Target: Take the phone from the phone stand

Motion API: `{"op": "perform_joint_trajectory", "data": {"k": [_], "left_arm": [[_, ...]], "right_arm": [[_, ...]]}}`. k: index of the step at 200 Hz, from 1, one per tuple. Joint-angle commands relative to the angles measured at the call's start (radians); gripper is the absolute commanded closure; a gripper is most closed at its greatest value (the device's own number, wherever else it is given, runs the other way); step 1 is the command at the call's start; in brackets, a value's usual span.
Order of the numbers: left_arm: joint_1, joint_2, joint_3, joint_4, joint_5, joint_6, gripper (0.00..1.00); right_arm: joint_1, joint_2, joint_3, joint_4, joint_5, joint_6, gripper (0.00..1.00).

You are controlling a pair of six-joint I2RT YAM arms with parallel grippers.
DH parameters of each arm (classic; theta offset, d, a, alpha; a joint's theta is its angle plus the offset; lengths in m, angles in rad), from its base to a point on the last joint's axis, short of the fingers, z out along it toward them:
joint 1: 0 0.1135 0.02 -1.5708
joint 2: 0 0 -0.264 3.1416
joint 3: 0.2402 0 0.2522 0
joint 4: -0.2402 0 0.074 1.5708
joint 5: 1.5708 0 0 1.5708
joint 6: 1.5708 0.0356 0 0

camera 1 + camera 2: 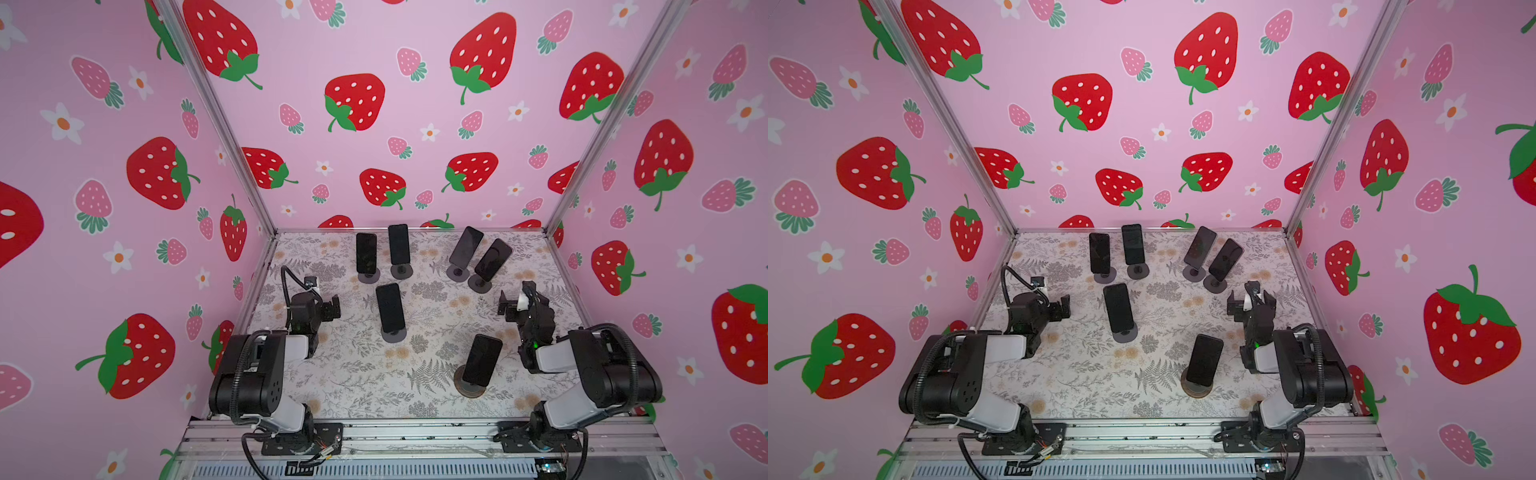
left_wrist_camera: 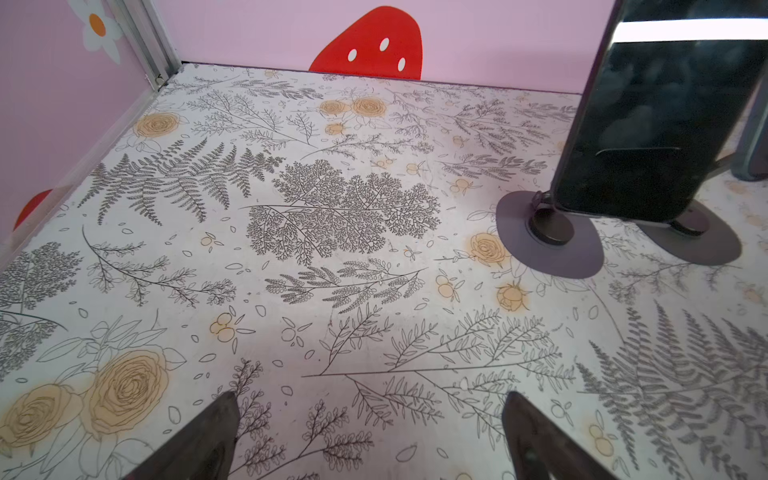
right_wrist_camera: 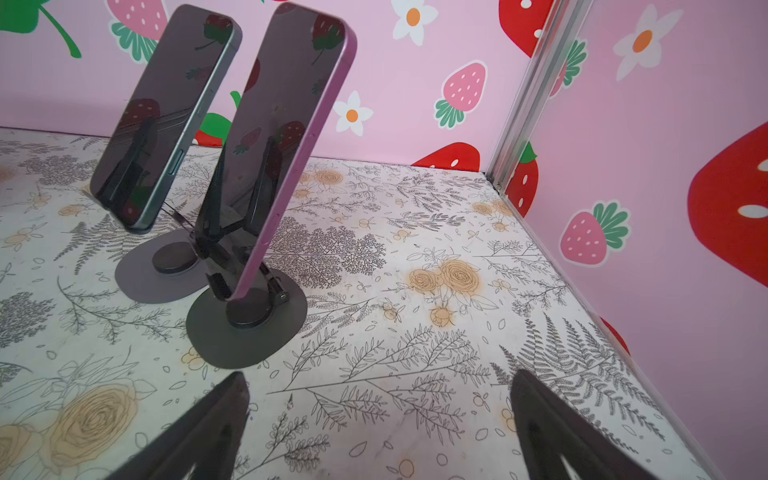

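Locate six black slab phones on the floral-print worktop (image 1: 353,374), each leaning on a folding stand with a round grey base. Treat the purple-edged phone (image 3: 282,137) on its dark metal stand (image 3: 232,345), just ahead of the right gripper (image 3: 380,376), as the likely target. Note fingers (image 3: 208,428) spread apart and empty; likewise on the left gripper (image 2: 372,397). Judged risks: toppling the light stand by pulling sideways; striking the green-edged phone (image 3: 166,112) close beside; slipping on smooth glass.
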Motion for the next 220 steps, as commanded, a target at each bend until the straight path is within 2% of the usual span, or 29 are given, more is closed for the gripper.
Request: {"op": "perform_joint_trajectory", "data": {"k": [1,166,182,209,220], "left_arm": [[0.005,0.010,0.033,0.025,0.018,0.004,0.01],[0.009,0.012,0.033,0.024,0.021,0.004,0.01],[0.008,0.010,0.033,0.025,0.021,0.004,0.01],[0.008,0.010,0.033,0.026,0.021,0.004,0.01],[0.008,0.008,0.031,0.027,0.021,0.003,0.01]], "right_arm": [[-0.008,0.006,0.014,0.027,-0.006,-0.004,0.00],[-0.010,0.003,0.009,0.031,-0.007,-0.002,0.00],[-0.010,-0.003,0.008,0.032,0.037,0.018,0.00],[-0.038,-0.078,-0.018,0.015,0.082,0.076,0.00],[-0.038,-0.139,-0.004,-0.069,0.106,0.089,0.00]]}}
